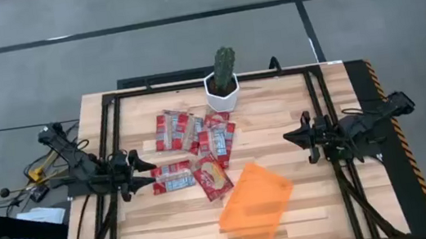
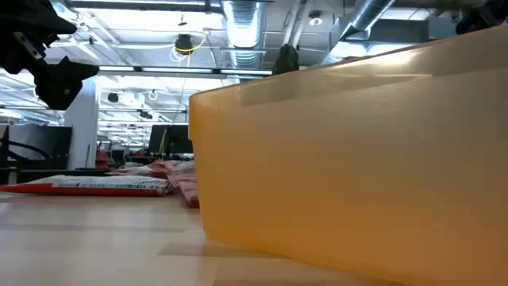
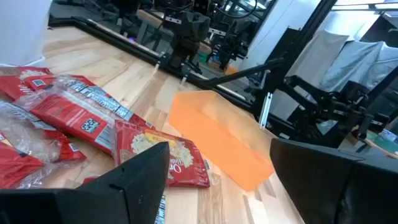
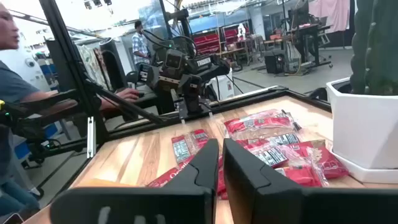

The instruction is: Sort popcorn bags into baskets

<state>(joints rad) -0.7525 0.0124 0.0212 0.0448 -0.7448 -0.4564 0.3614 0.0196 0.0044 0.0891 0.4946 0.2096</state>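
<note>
Several red popcorn bags [image 1: 192, 151] lie flat in a loose, partly overlapping cluster on the wooden table, also seen as bags [image 3: 68, 118] and bags [image 4: 273, 149]. The orange tray [image 1: 256, 205] sits skewed at the table's near side, beside the nearest bag [image 1: 211, 176]; the tray [image 2: 349, 159] fills the low view. My left gripper [image 1: 142, 178] is open and hovers above the table just left of the leftmost bag [image 1: 173, 177]; its fingers [image 3: 143, 171] stand wide apart. My right gripper [image 1: 289, 137] is shut and waits right of the cluster, pointing at it.
A white pot with a green cactus [image 1: 223, 83] stands at the far side, right behind the bags. A dark metal frame [image 1: 192, 83] runs along the table's edges. Bare wood lies between the tray and my right gripper. People show in the room beyond.
</note>
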